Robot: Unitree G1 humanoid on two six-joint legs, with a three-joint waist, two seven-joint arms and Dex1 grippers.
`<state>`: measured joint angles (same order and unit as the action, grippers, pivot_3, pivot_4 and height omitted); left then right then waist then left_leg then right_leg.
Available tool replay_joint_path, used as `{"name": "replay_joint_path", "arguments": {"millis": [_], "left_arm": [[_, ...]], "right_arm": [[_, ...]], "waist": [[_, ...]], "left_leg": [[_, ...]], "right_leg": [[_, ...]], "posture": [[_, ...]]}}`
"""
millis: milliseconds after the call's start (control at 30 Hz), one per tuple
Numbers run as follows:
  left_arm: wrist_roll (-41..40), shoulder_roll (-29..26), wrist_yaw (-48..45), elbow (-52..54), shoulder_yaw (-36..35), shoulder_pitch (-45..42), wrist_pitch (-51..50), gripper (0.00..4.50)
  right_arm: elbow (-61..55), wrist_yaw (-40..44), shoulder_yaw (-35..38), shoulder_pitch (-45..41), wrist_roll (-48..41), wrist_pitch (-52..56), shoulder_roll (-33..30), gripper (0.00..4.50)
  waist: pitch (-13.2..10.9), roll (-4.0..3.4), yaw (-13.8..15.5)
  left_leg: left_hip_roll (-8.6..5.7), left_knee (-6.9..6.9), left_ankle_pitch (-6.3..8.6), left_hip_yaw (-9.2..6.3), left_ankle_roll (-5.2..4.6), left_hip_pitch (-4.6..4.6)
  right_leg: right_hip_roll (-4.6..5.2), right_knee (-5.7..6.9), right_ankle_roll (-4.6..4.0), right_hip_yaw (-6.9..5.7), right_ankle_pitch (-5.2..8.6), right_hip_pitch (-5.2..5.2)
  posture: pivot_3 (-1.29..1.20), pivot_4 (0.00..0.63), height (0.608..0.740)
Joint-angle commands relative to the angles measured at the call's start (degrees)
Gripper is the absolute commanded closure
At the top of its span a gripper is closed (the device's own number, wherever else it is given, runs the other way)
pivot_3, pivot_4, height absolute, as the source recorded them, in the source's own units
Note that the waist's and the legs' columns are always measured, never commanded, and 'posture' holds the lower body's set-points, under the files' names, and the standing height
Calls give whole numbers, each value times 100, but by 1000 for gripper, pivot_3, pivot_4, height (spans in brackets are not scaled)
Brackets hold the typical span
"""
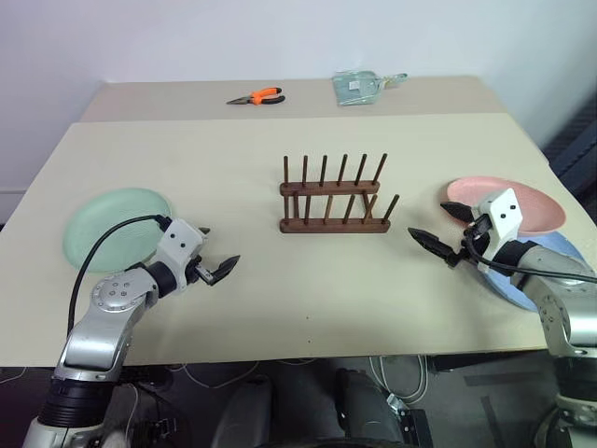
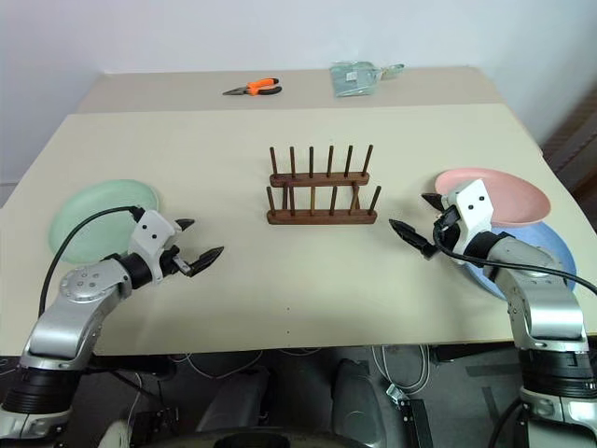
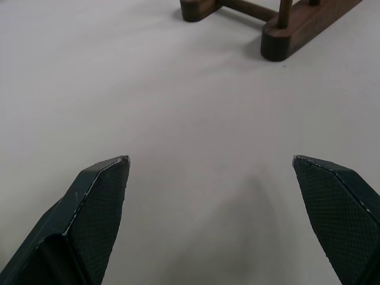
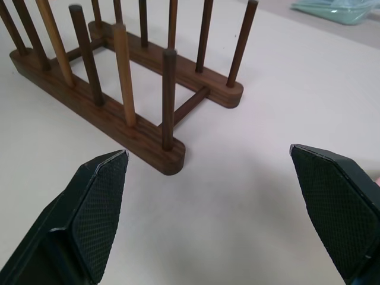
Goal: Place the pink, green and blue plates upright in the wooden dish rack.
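Nearest to me, the left gripper and the right gripper both hang over bare table, fingers spread wide, nothing between them. The green plate lies flat just beside the left arm. The pink plate rests partly on the blue plate beside the right arm. They look stiff, smooth, probably slippery, so I would pinch the raised rim. Farther on, the wooden dish rack stands empty.
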<state>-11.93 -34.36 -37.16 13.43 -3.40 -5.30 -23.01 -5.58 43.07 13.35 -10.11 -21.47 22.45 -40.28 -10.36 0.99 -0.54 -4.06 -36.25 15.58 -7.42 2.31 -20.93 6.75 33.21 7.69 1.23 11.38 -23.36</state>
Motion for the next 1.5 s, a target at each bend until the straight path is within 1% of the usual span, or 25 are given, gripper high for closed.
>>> {"name": "replay_joint_path", "arguments": {"millis": [33, 167, 300, 333, 433, 533, 700, 800, 833, 900, 967, 1000, 1100, 1167, 1200, 1300, 1400, 1500], "left_arm": [[22, -9, -52, -76, 10, -140, 206, 0], [100, -7, -154, -170, 224, -282, 292, 0], [30, 20, -410, -382, 426, -518, 251, 0], [76, 46, -564, -614, 581, -680, 326, 0], [290, 198, -1123, -1502, 1165, -1402, 671, 0], [630, 519, -1412, -2676, 1620, -2253, 1253, 0], [976, 1192, -1839, -4834, 1953, -3533, 2153, 0], [1279, 1537, -1850, -6081, 2054, -4134, 2746, 0], [1293, 1666, -1896, -6357, 2038, -4277, 2868, 240], [1260, 1852, -2037, -6707, 1966, -4467, 3016, 833], [1247, 1945, -2159, -6891, 1895, -4541, 3158, 1813], [1261, 1978, -2174, -6939, 1869, -4557, 3202, 2347], [1297, 1993, -2284, -6834, 1861, -4481, 3417, 3647], [1270, 1944, -2414, -6632, 1843, -4377, 3495, 3717], [1211, 1871, -2595, -6347, 1851, -4255, 3457, 3717], [1005, 1612, -3183, -5252, 1926, -3785, 3138, 3717], [866, 1287, -3645, -4097, 2069, -3257, 2701, 3717], [824, 1047, -3782, -3290, 2165, -2869, 2204, 3717]], "right_arm": [[-204, -95, -44, -73, 68, -191, 94, 47], [-145, -140, -163, -118, 207, -327, 117, 47], [-386, 71, -248, -93, -38, 24, 55, 47], [-582, 102, -311, -28, -105, 160, 53, 47], [-1321, 12, -551, 258, -202, 576, 115, 47], [-1932, -191, -713, 605, -252, 818, 256, 47], [-2586, -711, -840, 1080, -65, 934, 532, 47], [-2985, -1030, -877, 1408, 54, 962, 658, 47], [-3091, -1100, -849, 1531, 73, 968, 674, 8], [-3189, -1173, -825, 1697, 112, 954, 669, 0], [-3202, -1230, -865, 1813, 223, 894, 631, 0], [-3185, -1250, -871, 1855, 283, 862, 604, 0], [-3161, -1215, -747, 1923, 295, 854, 531, 0], [-3190, -1150, -649, 1989, 256, 889, 448, 0], [-3192, -1046, -534, 2053, 210, 925, 334, 0], [-3186, -697, -202, 2270, 97, 988, -22, 0], [-3161, -465, 70, 2450, -40, 1023, -240, 0], [-3050, -240, 262, 2694, -42, 1033, -442, 0]], "waist": [[0, 0, -3], [0, 0, -2], [0, 0, -3], [0, -1, -4], [1, -1, 39], [2, 2, 115], [4, 3, 157], [5, 4, 154], [6, 6, 154], [7, 5, 159], [7, 6, 143], [7, 6, 142], [7, 7, 135], [7, 6, 131], [7, 6, 130], [6, 4, 121], [6, 3, 108], [7, 1, 123]], "left_leg": [[0, 0, 0, 0, 0, 0], [0, 1, 0, 0, 0, 1], [-1, 0, 0, -1, 0, 0], [-1, 1, 0, -1, 0, 0], [-1, -1, 0, -4, 0, 0], [-3, -6, -1, -6, 0, -4], [-9, -24, -1, -14, 0, -24], [-11, -44, 3, -19, -5, -36], [-11, -47, 3, -20, -7, -37], [-12, -54, 5, -24, -9, -40], [-12, -67, 9, -23, -15, -43], [-12, -71, 10, -23, -17, -43], [-12, -74, 10, -24, -17, -42], [-11, -73, 11, -25, -17, -42], [-11, -73, 11, -25, -18, -43], [-11, -72, 17, -23, -26, -44], [-9, -71, 19, -20, -28, -44], [-6, -72, 19, -21, -29, -43]], "right_leg": [[0, 0, 0, 0, 0, 0], [-1, 0, 1, 0, 0, -1], [0, 0, 2, -1, -2, 0], [0, 1, 4, -1, -2, 0], [-1, 4, 6, -6, -3, 1], [-1, 2, 9, -9, -4, 2], [1, -2, 19, -14, -10, -2], [1, -3, 24, -20, -9, -3], [1, -1, 41, -22, 2, -1], [2, -1, 44, -25, 3, 2], [2, -1, 48, -26, 3, 5], [3, -1, 49, -25, 2, 6], [3, 2, 50, -26, 1, 7], [2, 3, 51, -26, 1, 6], [2, 3, 51, -25, 1, 5], [2, 2, 49, -24, 0, 4], [2, 4, 36, -21, -8, 0], [1, 6, 34, -21, -7, 2]], "posture": [[0, 150, 740], [0, 150, 740], [0, 150, 740], [0, 150, 740], [0, 150, 740], [0, 150, 740], [0, 150, 740], [0, 150, 740], [0, 150, 740], [0, 150, 740], [0, 150, 740], [0, 150, 740], [0, 150, 740], [0, 150, 740], [0, 150, 740], [0, 150, 740], [0, 150, 740], [0, 150, 740]]}}
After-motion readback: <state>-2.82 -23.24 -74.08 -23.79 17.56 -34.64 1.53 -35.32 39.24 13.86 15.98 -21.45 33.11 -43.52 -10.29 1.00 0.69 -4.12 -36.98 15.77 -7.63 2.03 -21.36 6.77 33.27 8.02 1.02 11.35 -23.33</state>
